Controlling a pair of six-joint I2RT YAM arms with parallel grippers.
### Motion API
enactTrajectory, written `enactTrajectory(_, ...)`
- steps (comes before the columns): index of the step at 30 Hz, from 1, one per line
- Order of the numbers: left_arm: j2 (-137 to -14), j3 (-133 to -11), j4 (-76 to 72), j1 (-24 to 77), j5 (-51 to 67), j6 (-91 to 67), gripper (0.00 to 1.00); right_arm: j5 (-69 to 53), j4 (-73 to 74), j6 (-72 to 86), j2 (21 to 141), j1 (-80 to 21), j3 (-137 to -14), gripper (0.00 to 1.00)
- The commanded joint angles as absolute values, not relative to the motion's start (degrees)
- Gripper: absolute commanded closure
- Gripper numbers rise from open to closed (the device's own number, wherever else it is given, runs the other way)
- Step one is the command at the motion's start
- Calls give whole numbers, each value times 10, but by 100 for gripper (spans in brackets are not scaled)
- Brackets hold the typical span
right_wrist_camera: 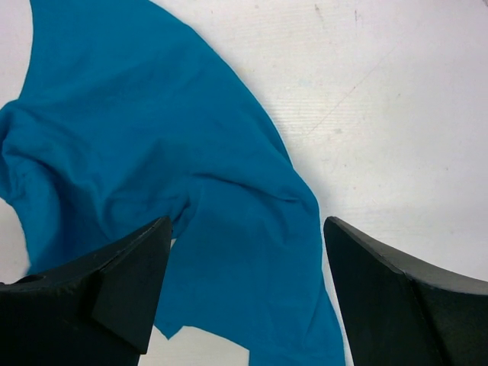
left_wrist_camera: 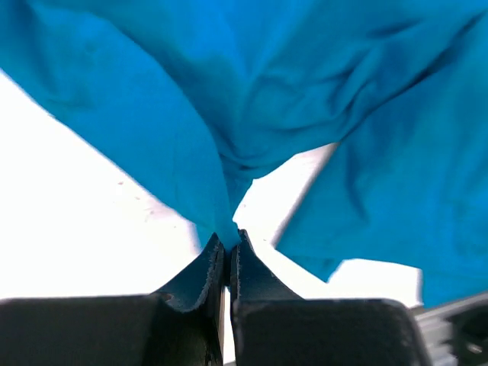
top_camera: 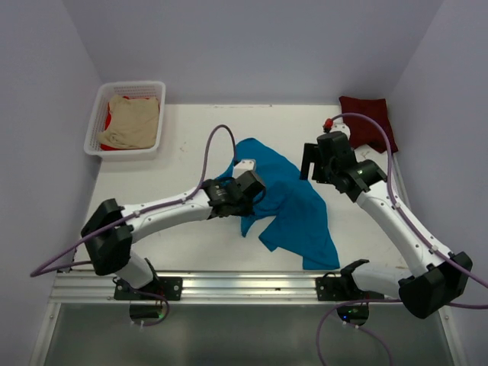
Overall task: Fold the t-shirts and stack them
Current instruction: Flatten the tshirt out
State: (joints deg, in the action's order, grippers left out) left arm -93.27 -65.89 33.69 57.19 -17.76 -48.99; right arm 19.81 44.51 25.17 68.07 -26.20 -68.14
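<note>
your left claw is pinched fully together on a fold of the teal t-shirt. in its wrist view the cloth runs straight out of the meeting tips and fans away ahead of them. white counter shows on either side. the rest of the shirt lies rumpled on the counter, beyond and to the right of this claw, with one tail running back toward the arm bases.

your right claw stands wide apart with nothing between its fingers. it hangs over the shirt's far right edge: teal cloth ahead of its left finger, bare counter ahead of its right one. its tips do not touch the cloth.

behind the right claw, in the far right corner, a maroon t-shirt lies in a compact heap, apart from the teal one.

well off to the left of the left claw, in the far left corner, a white lattice basket holds a beige t-shirt on top of a red one.
</note>
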Motion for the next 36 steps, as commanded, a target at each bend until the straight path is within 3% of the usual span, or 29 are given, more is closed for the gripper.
enactTrajectory(1, -808, -704, 387, 577, -269, -496, 100, 168, 429, 245, 678, -260, -660, 13)
enactTrajectory(8, -738, -752, 453, 573, -358, -487, 100, -58, 325, 286, 693, -287, -578, 12)
enactTrajectory(12, -734, -753, 472, 563, -379, -488, 100, -39, 335, 301, 739, -393, -574, 3)
enactTrajectory(17, -713, -746, 463, 523, -387, -464, 100, -13, 338, 324, 765, -461, -544, 3)
enactTrajectory(22, -686, -741, 435, 451, -373, -418, 100, 9, 335, 361, 797, -515, -517, 11)
enactTrajectory(31, -670, -734, 398, 412, -364, -376, 100, 47, 326, 424, 870, -621, -532, 28)
enactTrajectory(36, -654, -705, 379, 403, -349, -376, 100, 50, 309, 458, 894, -667, -517, 48)
